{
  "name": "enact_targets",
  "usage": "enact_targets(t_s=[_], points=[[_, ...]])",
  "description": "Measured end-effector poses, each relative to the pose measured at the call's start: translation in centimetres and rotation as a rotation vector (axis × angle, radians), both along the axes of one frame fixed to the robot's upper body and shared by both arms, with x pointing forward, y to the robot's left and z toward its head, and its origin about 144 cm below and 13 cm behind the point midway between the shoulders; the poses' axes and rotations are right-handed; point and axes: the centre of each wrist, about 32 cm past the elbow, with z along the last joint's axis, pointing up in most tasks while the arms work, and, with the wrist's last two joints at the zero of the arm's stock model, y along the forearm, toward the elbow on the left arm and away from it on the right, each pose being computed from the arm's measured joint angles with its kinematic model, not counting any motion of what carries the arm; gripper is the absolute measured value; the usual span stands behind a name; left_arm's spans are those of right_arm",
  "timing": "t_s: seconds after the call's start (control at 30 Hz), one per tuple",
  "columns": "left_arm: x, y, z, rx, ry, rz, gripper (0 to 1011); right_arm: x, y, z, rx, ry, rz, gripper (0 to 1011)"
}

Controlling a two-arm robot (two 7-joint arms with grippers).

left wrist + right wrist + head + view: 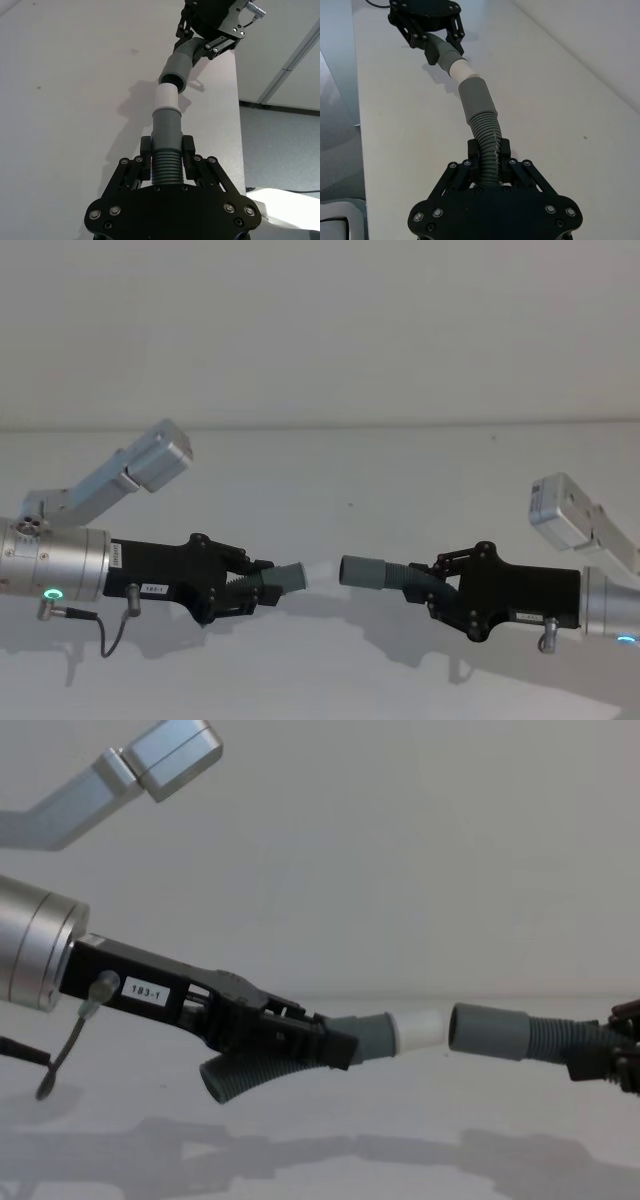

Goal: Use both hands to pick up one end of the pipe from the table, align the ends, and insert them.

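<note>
A: Nearest the lens, lower centre of the left wrist frame: left black plastic two-jaw gripper (166, 150), jaws closed on the dark grey corrugated flexible pipe (166, 170) just behind its smooth grey cuff with the narrower white tip (165, 100).

B: Right side?

A: Right black plastic two-jaw gripper (489, 150), bottom centre of the right wrist frame, jaws clamped on the ribbed pipe below the plain wider grey sleeve cuff (476, 100).

B: Where are the ends?

A: Chest frame, middle right: white tip at centre, sleeve just to its right, mouths facing, small gap, not touching. Both are held up off the plain matte white table (420, 1140). Tip tilts slightly upward toward the sleeve.

B: Head frame?

A: Left gripper at lower left on its silver cylindrical wrist (55, 562), right gripper at lower right, cuffs pointing at each other across centre.

B: Anything else?

A: Loose pipe end pokes out below the left gripper in the chest frame. Thin black cable (105, 630) hangs under the left wrist.
</note>
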Motion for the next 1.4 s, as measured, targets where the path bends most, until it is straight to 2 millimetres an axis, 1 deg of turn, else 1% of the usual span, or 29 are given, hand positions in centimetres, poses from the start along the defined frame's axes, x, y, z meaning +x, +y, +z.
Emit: enact_targets(t_s=[1.4], points=[[0.15,-0.12,-0.11,0.002,0.012,-0.012,329,0.24,0.3,0.1,-0.005,-0.002,0.011,204]])
